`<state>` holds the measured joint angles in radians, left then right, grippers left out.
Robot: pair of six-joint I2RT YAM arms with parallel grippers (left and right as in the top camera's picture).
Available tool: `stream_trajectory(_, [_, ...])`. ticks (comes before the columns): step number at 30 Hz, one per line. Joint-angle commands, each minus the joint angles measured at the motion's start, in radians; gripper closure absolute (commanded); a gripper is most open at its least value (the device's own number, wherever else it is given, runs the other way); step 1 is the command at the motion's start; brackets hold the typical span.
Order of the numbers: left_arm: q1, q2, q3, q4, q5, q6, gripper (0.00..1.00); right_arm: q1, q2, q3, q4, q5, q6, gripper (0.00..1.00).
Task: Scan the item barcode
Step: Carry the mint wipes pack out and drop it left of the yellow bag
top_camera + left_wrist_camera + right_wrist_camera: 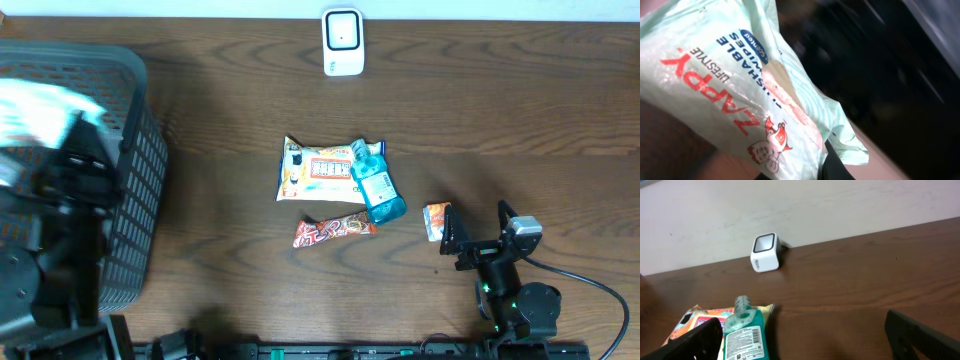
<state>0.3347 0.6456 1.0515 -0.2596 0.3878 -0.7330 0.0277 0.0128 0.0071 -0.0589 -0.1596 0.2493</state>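
Overhead: you have dark wood-grain table [500,120], pale wall [150,8], white cube scanner [343,42]; left gripper [68,140] clamps pale-green plastic wipes pack [740,90]; right gripper [476,225] gapes wide.

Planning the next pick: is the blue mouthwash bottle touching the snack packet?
Touching. The overhead view shows the mouthwash bottle lying across the right edge of the snack packet; the right wrist view agrees.
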Motion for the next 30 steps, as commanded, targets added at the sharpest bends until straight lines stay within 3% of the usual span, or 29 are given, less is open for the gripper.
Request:
stream_trajectory(1, [-0.112,0.019,0.001,-0.054,0.099,0.153,0.93,0.011,-0.004,-0.002,-0.003,0.004,0.005,0.01])
stream_trajectory(5, [-0.282,0.102,0.0,-0.182,0.074,0.325,0.93,0.011,-0.004,-0.002,-0.003,0.004,0.005,0.01])
stream_trajectory(13, [-0.476,0.363,0.0,-0.343,-0.232,0.341,0.93,0.011,-0.004,-0.002,-0.003,0.004,0.005,0.01])
stream_trajectory(30, [-0.521,0.87,0.0,-0.348,-0.289,0.332,0.93,0.011,-0.004,-0.002,-0.003,0.004,0.005,0.01])
